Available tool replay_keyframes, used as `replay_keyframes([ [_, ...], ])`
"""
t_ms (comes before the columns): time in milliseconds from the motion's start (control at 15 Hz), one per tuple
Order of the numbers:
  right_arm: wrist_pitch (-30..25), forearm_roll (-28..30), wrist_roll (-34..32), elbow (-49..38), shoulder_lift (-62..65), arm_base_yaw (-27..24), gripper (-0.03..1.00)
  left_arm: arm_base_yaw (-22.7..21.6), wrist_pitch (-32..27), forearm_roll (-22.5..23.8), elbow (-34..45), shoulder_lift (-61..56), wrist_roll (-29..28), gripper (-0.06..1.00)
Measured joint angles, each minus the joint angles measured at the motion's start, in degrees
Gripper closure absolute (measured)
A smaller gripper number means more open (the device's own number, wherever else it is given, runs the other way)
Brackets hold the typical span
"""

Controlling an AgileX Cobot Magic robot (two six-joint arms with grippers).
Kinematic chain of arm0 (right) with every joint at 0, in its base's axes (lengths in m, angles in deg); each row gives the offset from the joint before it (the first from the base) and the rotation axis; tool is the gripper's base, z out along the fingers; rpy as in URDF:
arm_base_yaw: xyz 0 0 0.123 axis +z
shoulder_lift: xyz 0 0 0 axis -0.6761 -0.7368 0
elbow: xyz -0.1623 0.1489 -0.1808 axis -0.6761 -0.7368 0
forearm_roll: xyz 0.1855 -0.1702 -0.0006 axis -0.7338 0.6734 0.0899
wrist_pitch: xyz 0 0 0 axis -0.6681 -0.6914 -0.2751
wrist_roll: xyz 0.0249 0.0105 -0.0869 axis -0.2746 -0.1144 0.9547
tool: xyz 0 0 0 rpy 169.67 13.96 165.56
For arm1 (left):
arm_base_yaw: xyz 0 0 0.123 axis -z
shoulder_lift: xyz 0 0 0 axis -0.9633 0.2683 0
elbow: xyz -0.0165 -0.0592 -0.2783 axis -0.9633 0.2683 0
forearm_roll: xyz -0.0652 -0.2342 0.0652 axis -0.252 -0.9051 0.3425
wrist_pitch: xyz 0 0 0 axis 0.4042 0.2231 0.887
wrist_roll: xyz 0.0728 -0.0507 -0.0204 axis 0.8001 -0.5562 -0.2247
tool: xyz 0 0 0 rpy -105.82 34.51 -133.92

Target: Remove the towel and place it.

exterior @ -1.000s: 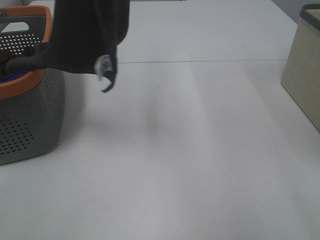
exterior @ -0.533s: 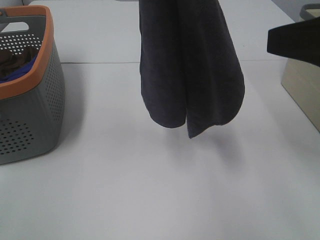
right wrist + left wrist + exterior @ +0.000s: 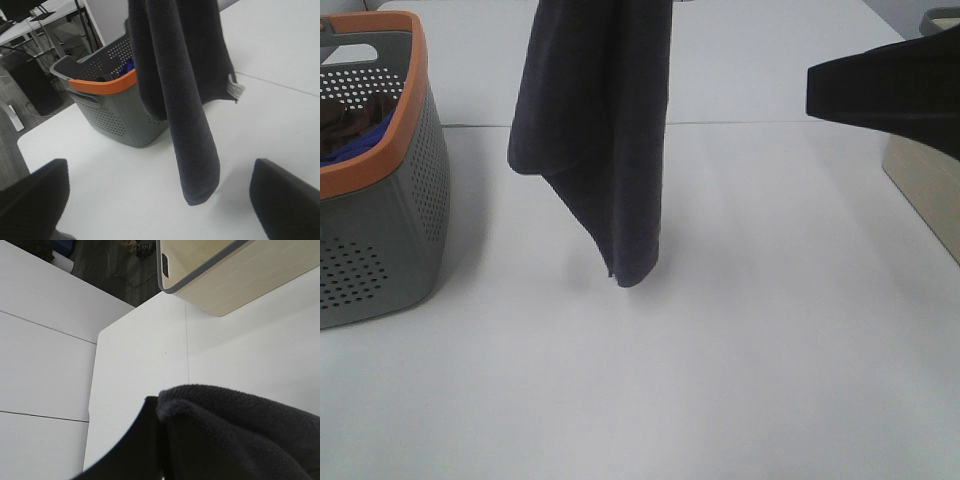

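The dark charcoal towel (image 3: 600,140) hangs bunched and long from above the top edge of the exterior view, its lowest tip just above the white table (image 3: 740,330). My left gripper (image 3: 160,455) is shut on the towel's top fold (image 3: 235,430); it is out of the exterior view. In the right wrist view the towel (image 3: 190,115) hangs straight ahead with its white tag (image 3: 235,90) showing. My right gripper (image 3: 157,170) is wide open and empty, apart from the towel; it reaches in from the right of the exterior view (image 3: 820,90).
A grey basket with an orange rim (image 3: 380,200) stands at the left and holds blue and brown cloth; it also shows in the right wrist view (image 3: 107,100). A beige bin (image 3: 925,180) stands at the right edge, also in the left wrist view (image 3: 240,270).
The towel was lifted out of the basket, carried right over the table, and has now swung back left. My right gripper has moved further in from the right.
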Motion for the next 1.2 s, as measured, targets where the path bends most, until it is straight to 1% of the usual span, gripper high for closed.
replay_keyframes([
  [133,-1.4,-2.1,1.4,0.0,-1.3,0.0,0.10,0.0,0.3,0.0,0.0,0.0,0.0,0.94],
  [267,-3.1,-3.6,2.4,0.0,-2.1,0.1,0.10,0.0,2.1,0.0,0.0,0.0,0.1,0.94],
  [400,-2.9,-4.2,2.4,0.0,-2.1,4.2,0.10,0.0,3.7,-0.7,0.0,0.0,0.2,0.94],
  [467,-1.1,-4.3,2.4,0.0,-2.1,8.1,0.10,0.0,3.7,-1.3,0.0,0.0,0.6,0.94],
  [533,2.0,-4.4,2.4,0.0,-2.1,12.1,0.10,0.0,3.7,-1.4,0.0,0.0,0.7,0.94],
  [600,9.8,-4.5,3.0,0.0,-2.3,19.5,0.11,0.0,4.0,-1.4,0.0,0.0,0.7,0.94],
  [733,16.2,-4.5,4.9,0.1,-4.0,25.3,0.12,0.0,4.1,-1.5,0.0,0.0,0.7,0.94],
  [800,19.1,-4.6,6.0,0.1,-5.7,27.2,0.13,0.0,4.1,-1.5,0.0,0.0,0.7,0.94],
  [867,20.7,-4.6,7.3,0.5,-7.8,28.0,0.14,0.0,4.1,-1.5,0.0,0.0,0.7,0.94],
  [1200,23.8,-5.7,13.8,5.7,-19.7,28.4,0.17,0.0,4.0,-1.5,0.0,0.0,0.7,0.94],
])
